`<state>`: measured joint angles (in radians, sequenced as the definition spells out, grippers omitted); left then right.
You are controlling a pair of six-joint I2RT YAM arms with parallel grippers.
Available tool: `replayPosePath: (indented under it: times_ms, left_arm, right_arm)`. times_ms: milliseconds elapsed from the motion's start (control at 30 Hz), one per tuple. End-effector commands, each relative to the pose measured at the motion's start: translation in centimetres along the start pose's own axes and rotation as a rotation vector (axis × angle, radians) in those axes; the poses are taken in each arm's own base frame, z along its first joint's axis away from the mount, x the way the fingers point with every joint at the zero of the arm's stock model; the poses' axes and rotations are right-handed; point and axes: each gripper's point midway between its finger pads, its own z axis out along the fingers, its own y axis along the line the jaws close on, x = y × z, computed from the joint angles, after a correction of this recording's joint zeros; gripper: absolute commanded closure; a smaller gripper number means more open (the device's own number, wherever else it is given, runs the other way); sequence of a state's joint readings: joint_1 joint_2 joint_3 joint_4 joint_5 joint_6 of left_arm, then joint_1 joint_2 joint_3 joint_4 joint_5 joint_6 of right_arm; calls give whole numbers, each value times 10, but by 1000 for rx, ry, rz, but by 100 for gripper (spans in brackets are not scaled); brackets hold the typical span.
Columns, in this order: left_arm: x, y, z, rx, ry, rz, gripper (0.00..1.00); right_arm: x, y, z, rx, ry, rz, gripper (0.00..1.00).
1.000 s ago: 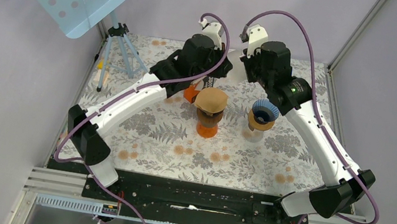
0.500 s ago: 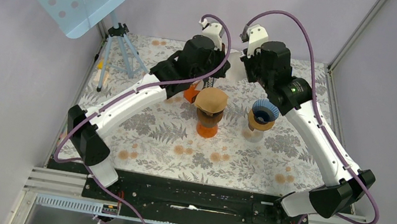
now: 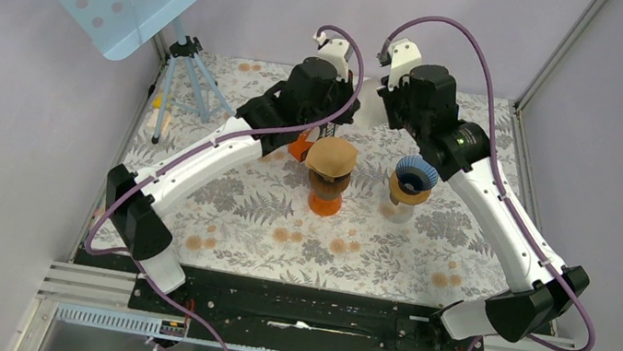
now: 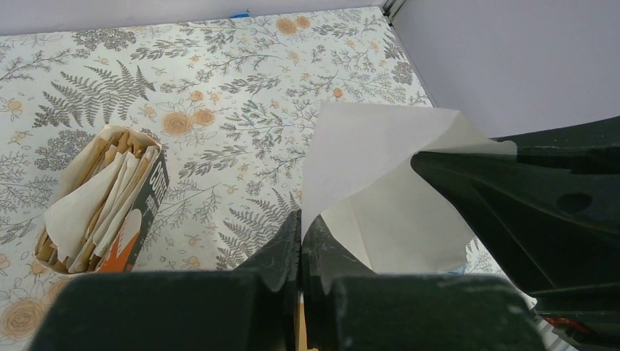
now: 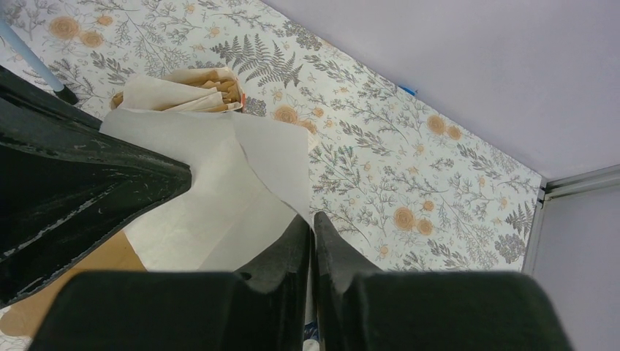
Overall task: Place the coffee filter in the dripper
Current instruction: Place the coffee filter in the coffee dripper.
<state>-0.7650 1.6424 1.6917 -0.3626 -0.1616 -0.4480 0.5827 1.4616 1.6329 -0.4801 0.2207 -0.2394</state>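
Light, floppy, crease-prone filter [image 4: 380,219]; grip edges only. Clamped at 7 o'clock by left gripper [image 4: 301,227], at 2 o'clock by right gripper [image 5: 313,223].

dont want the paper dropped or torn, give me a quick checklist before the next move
1. Left end effector gripping the white filter: ok, shut on one edge.
2. Right end effector gripping it: ok, it pinches the opposite edge.
3. Filter spread into an open cone: cannot tell, it looks partly folded.
4. Filter above a dripper: not ok, it is held farther back than both.
5. Dripper free to receive it: ok. The orange dripper carries a brown top, and the blue-rimmed dripper looks empty.
6. Filter box out of the way: ok, it stands apart on the cloth.
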Motion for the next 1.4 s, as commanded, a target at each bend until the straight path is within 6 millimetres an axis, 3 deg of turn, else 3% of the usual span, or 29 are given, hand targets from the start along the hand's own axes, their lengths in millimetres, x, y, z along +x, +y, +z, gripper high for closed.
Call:
replayPosePath:
  times_ms: [0, 133, 267, 367, 500, 633, 900, 1200, 1367]
  left_arm:
    - [-31, -12, -18, 43, -98, -7, 100]
    - [-31, -10, -19, 40, -100, -3, 100]
    - [-32, -12, -19, 46, -105, 13, 100]
    - [-34, -13, -19, 60, -109, 63, 100]
    - [-32, -16, -17, 105, -108, 194, 100]
    - [-29, -24, -13, 162, -79, 312, 100]
    - [4, -61, -8, 442, 120, 511, 96]
    - [33, -88, -4, 678, 286, 523, 96]
    - [52, -94, 0, 744, 364, 508, 95]
  right_arm:
    - [-19, -8, -13, 27, -72, 25, 86]
    - [-19, -10, -14, 33, -73, 28, 83]
    - [-19, -9, -16, 9, -79, 39, 73]
    - [-20, 0, -24, -71, -99, 68, 59]
    - [-19, 22, -45, -259, -136, 80, 32]
    - [-10, 26, -69, -349, -153, 73, 17]
    - [25, 13, -106, -363, -151, 68, 13]
    - [71, 0, -134, -303, -96, 24, 12]
    - [84, -2, -145, -295, -76, 5, 12]
